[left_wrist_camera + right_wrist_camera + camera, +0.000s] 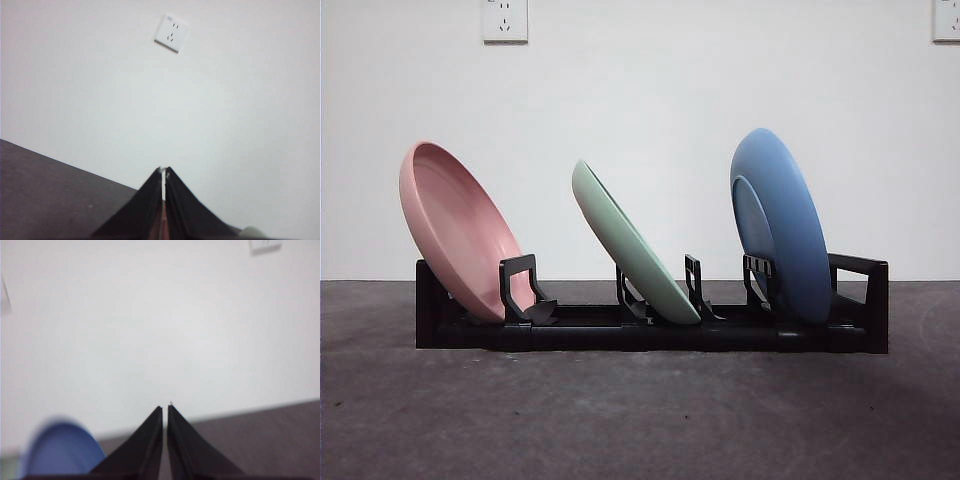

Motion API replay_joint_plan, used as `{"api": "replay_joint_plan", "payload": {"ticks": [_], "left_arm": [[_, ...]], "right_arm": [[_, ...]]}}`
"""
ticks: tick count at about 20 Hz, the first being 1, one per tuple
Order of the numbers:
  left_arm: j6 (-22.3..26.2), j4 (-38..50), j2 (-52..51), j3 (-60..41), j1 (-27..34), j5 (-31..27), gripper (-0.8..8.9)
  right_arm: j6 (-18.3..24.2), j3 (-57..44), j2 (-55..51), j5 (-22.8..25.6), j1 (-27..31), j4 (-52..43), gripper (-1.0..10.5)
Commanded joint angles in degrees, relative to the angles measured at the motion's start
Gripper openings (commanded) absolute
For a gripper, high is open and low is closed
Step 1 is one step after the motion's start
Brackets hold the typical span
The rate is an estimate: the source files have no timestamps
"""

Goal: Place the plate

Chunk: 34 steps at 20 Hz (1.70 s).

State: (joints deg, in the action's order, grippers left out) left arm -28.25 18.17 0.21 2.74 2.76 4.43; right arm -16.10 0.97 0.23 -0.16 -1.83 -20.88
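Three plates stand in a black rack [650,330] on the dark table. A pink plate [460,230] leans in the left slot, a green plate [630,245] in the middle slot, and a blue plate [780,220] stands nearly upright in the right slot. Neither arm shows in the front view. My left gripper [164,171] is shut with nothing in it, raised and facing the white wall. My right gripper [165,407] is shut and empty too, with the rim of the blue plate [60,447] blurred beside it.
A wall socket [505,20] sits high on the white wall at the left, another [946,20] at the right edge. The left wrist view shows a socket [171,33] and dark tabletop [50,195].
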Motion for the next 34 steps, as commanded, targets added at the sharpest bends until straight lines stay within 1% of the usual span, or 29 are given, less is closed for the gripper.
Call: {"api": "replay_joint_plan", "payload": {"ticks": [1, 2, 3, 5, 7, 9, 12, 13, 15, 16, 18, 20, 22, 24, 27, 31, 32, 33, 34], "left_arm": [[-6.08, -1.33, 0.02, 3.65, 0.07, -0.15, 0.1], [-8.09, -3.45, 0.15, 5.46, 0.07, -0.13, 0.1], [-9.51, -6.47, 0.46, 7.8, 0.07, -0.13, 0.1], [-9.99, -12.87, 1.53, 12.52, 0.07, 0.24, 0.11], [-9.62, -21.07, 3.41, 18.12, 0.07, 2.47, 0.11], [-6.23, -28.02, 6.49, 23.67, 0.07, 6.01, 0.11], [-0.83, -34.29, 11.76, 30.49, 0.07, 12.37, 0.12], [0.09, -36.02, 13.49, 32.35, 0.07, 14.32, 0.12], [1.07, -40.76, 17.77, 36.35, 0.04, 17.9, 0.12], [1.57, -43.08, 19.69, 38.01, 0.04, 18.97, 0.12], [4.31, -48.96, 23.8, 41.51, 0.04, 20.13, 0.12], [7.45, -54.53, 27.12, 44.37, 0.0, 20.13, 0.12], [10.88, -60.22, 30.01, 47.15, -0.07, 19.63, 0.12], [14.38, -65.26, 32.48, 49.72, -0.07, 17.18, 0.12], [18.08, -70.27, 35.15, 52.61, -0.07, 12.79, 0.11], [22.71, -75.3, 38.1, 54.99, -0.07, 7.43, 0.11], [23.93, -75.67, 38.69, 55.1, -0.07, 7.41, 0.27], [24.13, -75.67, 38.99, 55.1, -0.07, 7.43, 1.1], [24.17, -75.65, 39.1, 55.1, -0.07, 7.43, 2.42]], "right_arm": [[-11.74, 2.34, 0.07, 0.22, 0.02, 0.66, 0.1], [-13.11, 4.0, 0.39, 0.22, 0.04, 2.69, 0.1], [-13.64, 5.66, 0.94, 0.15, 0.04, 4.52, 0.1], [-13.68, 9.88, 2.62, -0.44, 0.04, 8.92, 0.1], [-13.64, 14.51, 4.96, -1.86, 0.02, 12.92, 0.1], [-13.22, 19.67, 8.22, -4.39, 0.04, 16.9, 0.1], [-11.72, 27.15, 13.66, -9.53, 0.02, 23.15, 0.1], [-11.15, 29.49, 15.5, -11.15, 0.02, 25.68, 0.1], [-9.22, 34.64, 19.8, -14.97, 0.02, 32.15, 0.1], [-8.07, 36.83, 21.73, -16.5, 0.02, 35.21, 0.1], [-5.03, 41.35, 25.83, -19.41, 0.02, 42.18, 0.1], [-1.88, 44.94, 29.24, -21.0, 0.0, 48.46, 0.1], [1.64, 47.91, 32.35, -21.07, -0.26, 54.25, 0.1], [5.31, 50.1, 35.06, -21.03, -0.63, 59.43, 0.1], [9.9, 51.89, 38.69, -20.81, -1.27, 66.05, 0.1], [13.44, 52.13, 42.62, -20.59, -2.1, 70.77, 0.1], [14.27, 52.13, 43.56, -20.63, -2.38, 71.36, 0.1], [15.02, 52.13, 44.39, -20.63, -2.75, 71.54, 0.4], [15.45, 52.13, 44.92, -20.61, -2.99, 71.49, 1.1]]}}
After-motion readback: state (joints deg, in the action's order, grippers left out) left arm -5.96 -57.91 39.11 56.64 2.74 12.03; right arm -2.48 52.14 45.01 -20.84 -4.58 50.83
